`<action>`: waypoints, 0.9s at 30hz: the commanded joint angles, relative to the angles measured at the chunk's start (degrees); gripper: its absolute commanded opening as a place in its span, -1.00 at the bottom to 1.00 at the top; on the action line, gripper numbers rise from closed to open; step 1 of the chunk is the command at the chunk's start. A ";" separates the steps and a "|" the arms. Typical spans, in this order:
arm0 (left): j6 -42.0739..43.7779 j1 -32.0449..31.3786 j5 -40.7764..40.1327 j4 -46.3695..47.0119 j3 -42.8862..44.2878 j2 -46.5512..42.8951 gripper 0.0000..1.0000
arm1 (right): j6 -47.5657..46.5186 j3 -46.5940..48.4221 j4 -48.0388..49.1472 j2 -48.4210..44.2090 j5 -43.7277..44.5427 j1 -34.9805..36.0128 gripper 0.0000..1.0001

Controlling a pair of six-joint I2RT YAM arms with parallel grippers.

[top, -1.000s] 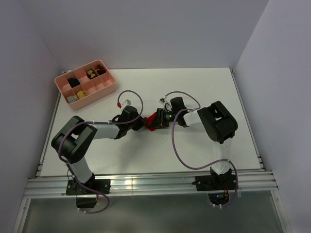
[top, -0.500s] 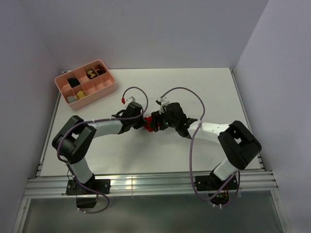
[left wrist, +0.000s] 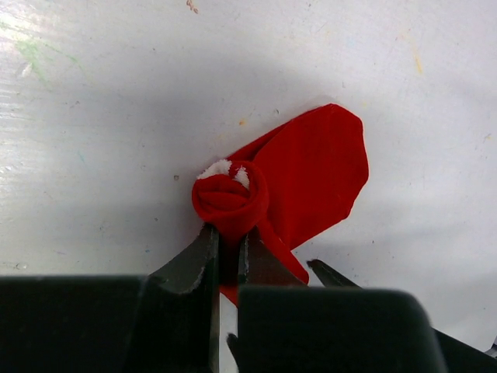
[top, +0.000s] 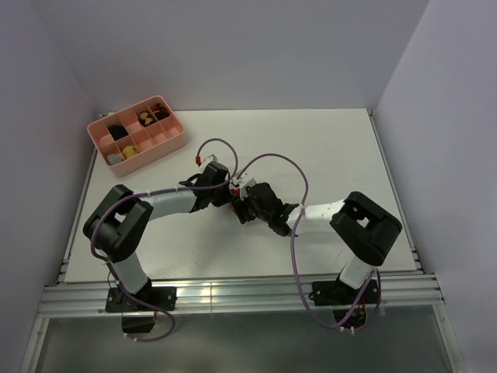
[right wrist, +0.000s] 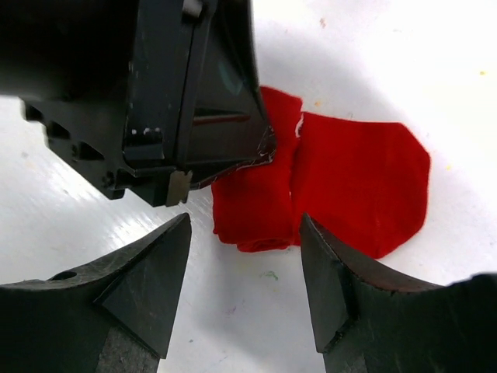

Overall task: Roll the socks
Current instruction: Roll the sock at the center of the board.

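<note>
Socks (left wrist: 311, 171) part-rolled, pinched by left hand (left wrist: 227, 239), right hand (right wrist: 245, 227) spread, obscured overhead

The right gripper (right wrist: 245, 223) has swung round to the near-right side of the socks (right wrist: 357, 183), its jaws spreading wide. Seen from above, the socks showed plainly earlier and now lie hidden beneath it.
</note>
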 commanded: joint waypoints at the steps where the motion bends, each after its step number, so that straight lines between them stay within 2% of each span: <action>1: 0.81 -0.37 1.14 -2.04 1.57 0.45 -0.99 | -3.45 1.98 3.72 2.41 4.20 1.65 0.31; 5: 0.10 -0.37 1.41 -1.86 1.30 0.27 -0.99 | -3.36 2.51 4.51 5.31 5.35 3.06 0.29; 16: -4.11 -0.63 2.81 0.25 -0.54 0.45 -0.99 | -1.96 5.50 2.41 7.69 10.45 5.08 0.04; 20: -4.99 -0.81 2.02 0.25 -0.63 -0.16 -0.98 | -1.96 5.67 1.79 7.87 11.59 5.17 -0.31; 21: -5.34 -0.89 1.76 0.07 -0.72 -0.25 -0.96 | -0.30 5.41 1.62 7.87 11.76 5.17 -0.51; 24: -6.75 -0.81 0.35 0.07 -1.50 -1.22 -0.79 | 0.41 5.06 1.26 7.61 11.59 5.17 -0.83; 26: -7.63 -0.81 -0.78 0.33 -2.21 -2.62 -0.54 | 0.85 5.14 0.30 7.52 10.89 4.82 -1.00; 27: -8.50 -0.81 -1.23 0.42 -2.99 -3.15 -0.43 | 1.20 5.06 0.21 7.43 10.19 4.64 -1.00</action>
